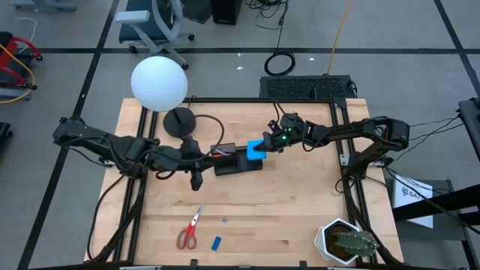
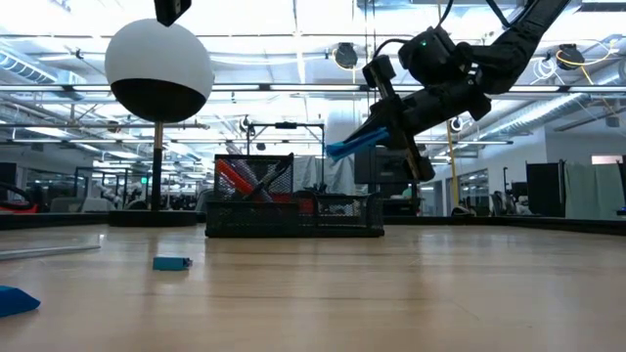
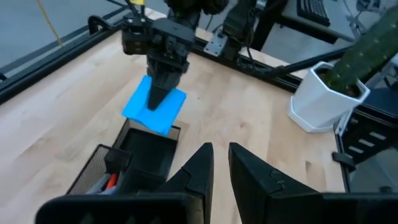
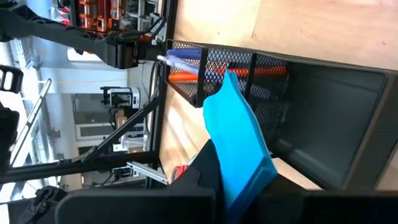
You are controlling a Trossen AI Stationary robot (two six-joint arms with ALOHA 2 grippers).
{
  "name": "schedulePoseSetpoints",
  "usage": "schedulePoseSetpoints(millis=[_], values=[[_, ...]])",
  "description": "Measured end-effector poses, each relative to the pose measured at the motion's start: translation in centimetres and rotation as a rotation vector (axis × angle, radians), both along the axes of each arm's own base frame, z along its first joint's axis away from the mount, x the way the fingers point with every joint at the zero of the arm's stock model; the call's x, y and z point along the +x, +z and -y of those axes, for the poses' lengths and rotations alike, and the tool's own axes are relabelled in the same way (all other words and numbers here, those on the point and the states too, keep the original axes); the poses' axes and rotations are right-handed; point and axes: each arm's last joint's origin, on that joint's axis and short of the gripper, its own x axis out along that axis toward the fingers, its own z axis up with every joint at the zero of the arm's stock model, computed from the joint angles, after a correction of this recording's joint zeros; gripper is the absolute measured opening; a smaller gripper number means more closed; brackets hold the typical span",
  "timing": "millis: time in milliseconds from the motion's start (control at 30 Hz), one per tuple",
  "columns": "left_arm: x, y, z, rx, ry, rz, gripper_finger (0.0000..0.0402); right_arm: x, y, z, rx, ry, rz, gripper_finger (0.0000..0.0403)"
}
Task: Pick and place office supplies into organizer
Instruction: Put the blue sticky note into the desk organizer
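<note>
— Looking down from above, we see our right gripper (image 1: 264, 145) clamped on the blue notepad (image 1: 256, 150), over the organizer's (image 1: 238, 160) right end; our left gripper (image 1: 196, 182) sits just beside its other end.

— Level view: the notepad (image 2: 354, 143) hangs tilted above the organizer (image 2: 293, 207), clear of it.

— Our left wrist view shows the left fingers (image 3: 202, 168) nearly together, holding nothing.

— Right wrist view: the pad looks light and bendy, so we judge an edge pinch right.

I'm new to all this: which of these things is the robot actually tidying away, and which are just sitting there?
Job: blue square notepad in right pincer; black mesh organizer; red-handled scissors; small blue eraser.
Lying about: white globe lamp; potted cactus.
</note>
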Motion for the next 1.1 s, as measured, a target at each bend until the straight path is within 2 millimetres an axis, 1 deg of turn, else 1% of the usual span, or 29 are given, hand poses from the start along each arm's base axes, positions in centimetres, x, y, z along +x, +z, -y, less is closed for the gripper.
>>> schedulePoseSetpoints(millis=[167,633,733,933,1100], values=[[0.2,0.1,-0.6,-0.017,0.032,0.010,0.0056,-0.2,0.0,0.6,-0.010,0.007,0.007,0.0003],[0.7,0.4,-2.1,-0.016,0.045,0.039,0.0056,-0.2,-0.2,0.7,-0.028,0.001,0.002,0.0003],[0.7,0.4,-2.4,-0.009,0.047,0.036,0.0056,0.0,-0.6,1.0,-0.020,-0.006,-0.019,0.0003],[0.8,0.4,-2.7,-0.008,0.048,0.034,0.0056,1.5,-0.7,1.0,-0.004,0.042,-0.015,0.0003],[0.8,0.4,-2.7,-0.010,0.045,0.033,0.0056,1.6,-0.7,1.1,-0.005,0.040,-0.019,0.0004]])
